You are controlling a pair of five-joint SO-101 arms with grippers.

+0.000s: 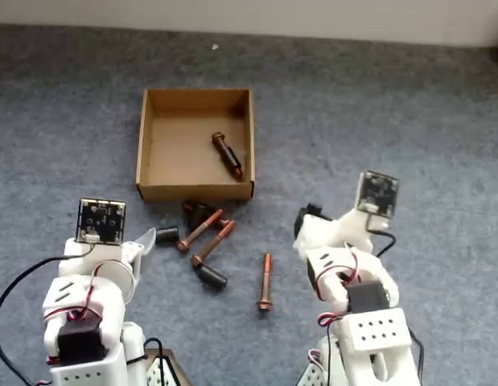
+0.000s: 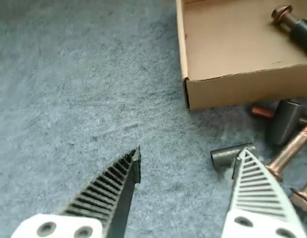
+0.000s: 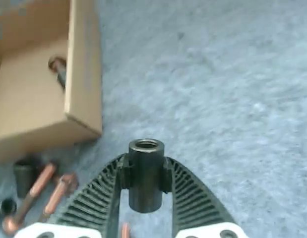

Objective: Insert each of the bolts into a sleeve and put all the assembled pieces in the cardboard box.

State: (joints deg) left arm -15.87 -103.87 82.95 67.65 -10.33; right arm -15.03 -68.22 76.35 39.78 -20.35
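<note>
Step in hand, as we judge it: mating a second bolt with a sleeve. One assembled piece (image 1: pixel 227 155) already lies inside the cardboard box (image 1: pixel 196 191), ahead of both grippers.

The right gripper (image 3: pixel 146 161) is closed on a sleeve (image 3: pixel 146 191), which is clamped between both fingers with its open bore pointing out past the fingertips. The sleeve is a short, dark, matte cylinder with a round bore. It looks rigid and should not deform under the grip.

The left gripper (image 2: pixel 191 151) is open and holds nothing. A loose sleeve (image 2: pixel 227 154) lies on the grey tabletop (image 2: pixel 69 89) right at the tip of one finger. The copper-coloured bolts (image 2: pixel 287 148) lie just beyond that finger, near the box's front wall. A single bolt (image 1: pixel 265 281) lies apart from the cluster, between the two grippers and nearer the right one.

The next move, in our judgement, calls for the left gripper to close on one bolt by its shank, lift it, and line its tip up with the held sleeve's bore. A tilted bolt is likely to jam at the rim.
</note>
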